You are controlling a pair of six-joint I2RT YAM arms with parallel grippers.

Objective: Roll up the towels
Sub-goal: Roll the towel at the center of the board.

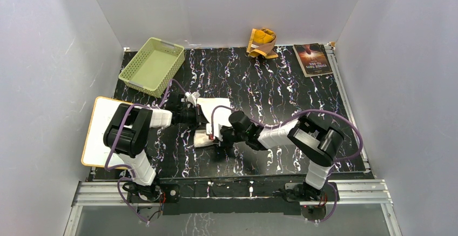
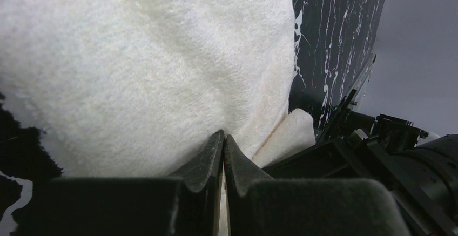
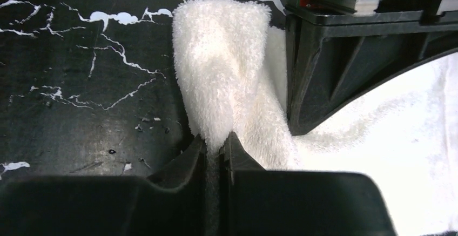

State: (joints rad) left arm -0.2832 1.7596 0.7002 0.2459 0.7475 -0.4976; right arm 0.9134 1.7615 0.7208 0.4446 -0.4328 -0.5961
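The cream-white towel (image 1: 213, 109) lies mid-table, partly hidden under both arms. My left gripper (image 1: 199, 118) comes from the left and is shut on the towel; in the left wrist view the jaws (image 2: 223, 139) pinch its edge, the cloth (image 2: 151, 68) filling the frame. My right gripper (image 1: 215, 136) comes from the right and is shut on a bunched end of the towel (image 3: 227, 68), its jaws (image 3: 217, 141) closed on the fold. The mustard-yellow towel (image 1: 262, 42) with tan-brown side lies crumpled at the back edge, far from both grippers.
A light green basket (image 1: 153, 65) stands at the back left. A dark-covered book (image 1: 312, 59) lies at the back right. A white board (image 1: 100, 130) with an orange edge lies at the left beside the black marbled table (image 1: 281, 85). Grey walls surround the table.
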